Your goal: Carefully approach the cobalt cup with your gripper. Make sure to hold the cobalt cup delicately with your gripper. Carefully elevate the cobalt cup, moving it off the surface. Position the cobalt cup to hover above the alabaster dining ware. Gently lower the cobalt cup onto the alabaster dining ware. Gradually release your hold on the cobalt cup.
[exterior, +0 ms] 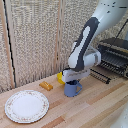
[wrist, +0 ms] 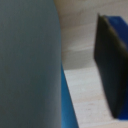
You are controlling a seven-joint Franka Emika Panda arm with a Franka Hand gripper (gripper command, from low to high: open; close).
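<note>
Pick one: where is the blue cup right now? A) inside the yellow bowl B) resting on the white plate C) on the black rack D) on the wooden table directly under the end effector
D: in the exterior view the blue cup stands on the wooden table with the end effector right over its rim, and the white plate lies apart from it toward the exterior view's left with nothing on it.

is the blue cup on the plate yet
No, the cup stands on the wooden table under the gripper, well to the exterior view's right of the plate.
</note>
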